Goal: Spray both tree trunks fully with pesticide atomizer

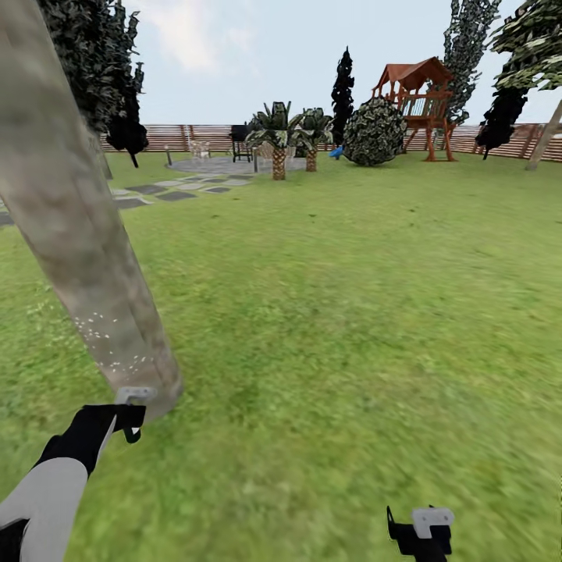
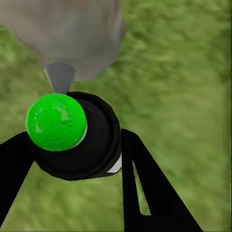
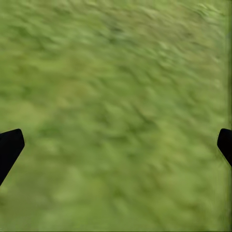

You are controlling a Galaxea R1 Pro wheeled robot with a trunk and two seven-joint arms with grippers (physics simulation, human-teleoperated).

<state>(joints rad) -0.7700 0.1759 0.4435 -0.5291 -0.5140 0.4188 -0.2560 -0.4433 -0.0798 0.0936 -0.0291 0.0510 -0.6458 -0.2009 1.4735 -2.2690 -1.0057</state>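
My left gripper (image 1: 125, 425) is shut on the pesticide atomizer (image 2: 77, 137), a dark cylinder whose cap dot shows bright green in the left wrist view. Its pale grey nozzle (image 2: 60, 77) points at the foot of a thick tan-grey tree trunk (image 1: 78, 234), almost touching it. White specks dot the bark low down (image 1: 101, 336). A second tree (image 1: 546, 136) with a pale leaning trunk stands far off at the right by the fence. My right gripper (image 1: 421, 527) hangs open over bare grass, its fingertips (image 3: 9, 147) wide apart.
Open lawn stretches ahead and to the right. Far back are dark stepping slabs (image 1: 172, 193), a grey paved patch (image 1: 226, 165), two small palms (image 1: 279, 144), a round bush (image 1: 375, 133), a wooden playhouse (image 1: 417, 97) and the brown slat fence (image 1: 499, 139).
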